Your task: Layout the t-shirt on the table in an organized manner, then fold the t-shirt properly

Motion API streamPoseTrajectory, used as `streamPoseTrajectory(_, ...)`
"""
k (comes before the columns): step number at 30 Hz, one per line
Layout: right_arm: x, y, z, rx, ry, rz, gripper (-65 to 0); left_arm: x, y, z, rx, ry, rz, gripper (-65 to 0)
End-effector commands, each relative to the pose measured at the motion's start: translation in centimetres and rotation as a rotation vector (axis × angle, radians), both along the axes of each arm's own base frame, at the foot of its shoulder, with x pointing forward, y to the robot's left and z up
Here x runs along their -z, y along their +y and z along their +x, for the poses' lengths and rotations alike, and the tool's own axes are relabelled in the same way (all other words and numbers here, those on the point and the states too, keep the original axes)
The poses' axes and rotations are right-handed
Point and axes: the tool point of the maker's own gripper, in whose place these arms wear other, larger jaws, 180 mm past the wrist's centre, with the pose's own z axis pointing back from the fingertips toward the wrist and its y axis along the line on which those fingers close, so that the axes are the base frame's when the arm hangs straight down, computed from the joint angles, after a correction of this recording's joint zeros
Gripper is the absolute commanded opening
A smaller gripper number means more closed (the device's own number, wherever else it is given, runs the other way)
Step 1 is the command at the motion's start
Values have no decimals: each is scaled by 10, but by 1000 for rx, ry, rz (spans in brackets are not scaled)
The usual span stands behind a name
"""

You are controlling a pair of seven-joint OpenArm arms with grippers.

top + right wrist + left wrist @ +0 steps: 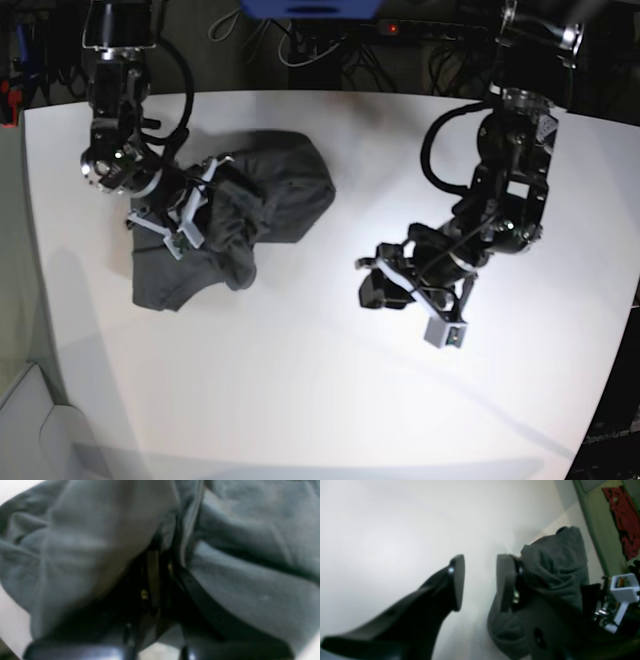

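Left wrist: left gripper (480, 580) jaws parted, nothing between them, bare white table (395, 530) ahead. Right wrist: right gripper (160, 562) clamped in the t-shirt (237, 567), cloth fills view. Base: shirt bunched far-left near table edge; wide clear room centre.

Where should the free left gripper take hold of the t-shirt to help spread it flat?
Judging from the base view, the t-shirt is bunched, with the right gripper shut on its middle. The left gripper is open over bare table. It should probably grip the loose edge nearest it, approaching low from its own side, since that part lies flat and unobstructed.
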Motion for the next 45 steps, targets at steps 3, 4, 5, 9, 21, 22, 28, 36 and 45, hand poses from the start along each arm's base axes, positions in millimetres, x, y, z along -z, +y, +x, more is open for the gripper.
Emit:
streamPoseTrajectory(3,-46,2,27,1,-129,-15,-650,-4,-8,-5,6,-8,-40,-433)
streamPoseTrajectory(4,-54,4,31,2,-144,-18,-650,2,-11,-10,7,12,-47,-433)
streamPoseTrajectory(5,-58,6,35,3,-152,-17,-650,10,-12,-17,7,34,-51,-433)
streamPoseTrajectory(9,-80,7,44,8,-188,-40,-650,39,-31,-51,13,132,-102,-433)
streamPoseTrajectory(21,-141,-55,65,86,-310,-220,-650,50,-112,-107,161,227,-202,-285)
streamPoseTrajectory(22,-147,-65,68,104,-320,-235,-650,46,-114,-107,168,217,-207,-231)
streamPoseTrajectory(28,-171,-94,78,145,-360,-300,-650,21,-123,-116,205,159,-231,0)
streamPoseTrajectory(36,-169,-96,78,145,-356,-303,-650,35,-110,-110,64,265,-218,0)
streamPoseTrajectory(45,-167,-91,78,141,-352,-287,-650,59,-138,-117,155,280,-69,0)
